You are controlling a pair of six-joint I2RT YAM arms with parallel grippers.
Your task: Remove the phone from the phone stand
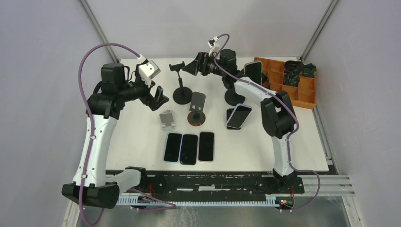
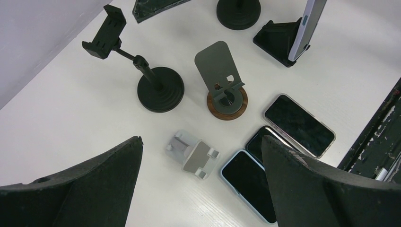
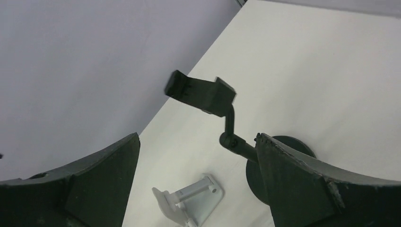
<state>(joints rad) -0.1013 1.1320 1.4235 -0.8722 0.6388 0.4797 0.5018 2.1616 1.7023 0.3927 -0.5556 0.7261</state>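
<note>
A phone [image 1: 239, 116] leans on a low black wedge stand [image 1: 229, 113] right of centre; in the left wrist view this phone [image 2: 309, 23] rests on the wedge stand [image 2: 276, 38]. Another phone [image 1: 254, 71] stands upright at the back right, above a round black base [image 1: 231, 98]. My left gripper [image 1: 160, 97] is open and empty above the table's left part; in its wrist view [image 2: 201, 142] it hovers over a white stand [image 2: 194, 156]. My right gripper [image 1: 190, 67] is open and empty at the back, next to a black clamp stand [image 1: 178, 66], which also shows in its wrist view [image 3: 201, 92].
Three phones [image 1: 189, 148] lie flat side by side at the front. A grey stand on a wooden base [image 1: 196, 109] and the white stand [image 1: 167, 119] sit mid-table. An orange compartment tray [image 1: 309, 97] with black parts is at the back right.
</note>
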